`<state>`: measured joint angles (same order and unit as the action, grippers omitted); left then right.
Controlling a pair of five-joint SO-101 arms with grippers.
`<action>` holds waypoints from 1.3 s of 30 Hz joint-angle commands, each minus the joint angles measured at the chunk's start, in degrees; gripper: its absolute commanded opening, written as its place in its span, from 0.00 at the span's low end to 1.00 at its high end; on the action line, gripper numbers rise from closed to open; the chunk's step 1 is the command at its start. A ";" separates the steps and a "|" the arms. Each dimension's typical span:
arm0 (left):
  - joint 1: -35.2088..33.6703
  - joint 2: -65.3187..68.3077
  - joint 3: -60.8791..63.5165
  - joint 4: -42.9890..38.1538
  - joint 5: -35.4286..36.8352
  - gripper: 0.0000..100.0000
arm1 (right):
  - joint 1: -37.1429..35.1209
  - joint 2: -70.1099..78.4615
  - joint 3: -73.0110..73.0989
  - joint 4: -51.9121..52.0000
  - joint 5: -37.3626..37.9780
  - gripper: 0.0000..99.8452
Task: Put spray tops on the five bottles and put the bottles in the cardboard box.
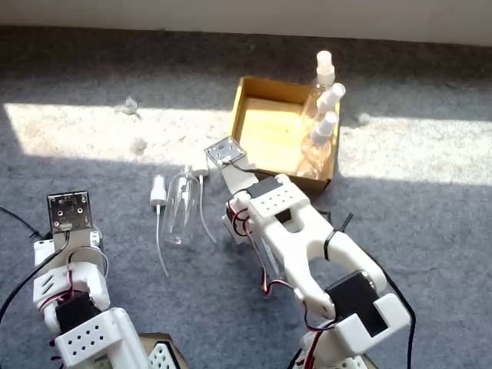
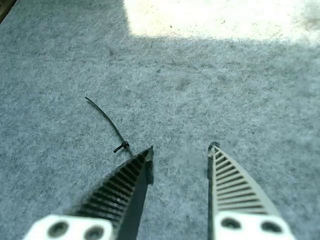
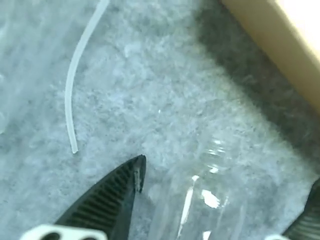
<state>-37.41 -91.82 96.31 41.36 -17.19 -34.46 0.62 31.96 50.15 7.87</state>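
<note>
The cardboard box stands at the back centre, and three clear bottles with white spray tops stand along its right wall. A fourth clear bottle without a top lies on the carpet left of the box, between two loose spray tops with long dip tubes. My right gripper is open low over the carpet, with another topless clear bottle lying between its fingers. One dip tube and the box's edge lie just beyond it. My left gripper hangs open over bare carpet.
A black zip tie lies on the grey carpet in front of the left gripper. The right arm stretches from the front right towards the box's near corner. The left arm sits at the front left. Sunlight crosses the carpet at the back.
</note>
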 commanded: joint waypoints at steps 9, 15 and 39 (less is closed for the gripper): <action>0.84 -0.22 1.36 0.35 -0.44 0.17 | 1.01 -0.22 0.04 -1.27 0.09 0.24; 0.84 -0.22 1.36 0.35 -0.44 0.17 | 1.89 -0.48 0.04 -1.27 -3.52 0.19; 0.84 -0.22 1.36 0.35 -0.44 0.17 | 1.89 -0.31 0.04 4.79 -3.43 0.19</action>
<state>-37.41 -91.82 96.31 41.36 -17.19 -33.32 0.62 31.96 54.64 5.23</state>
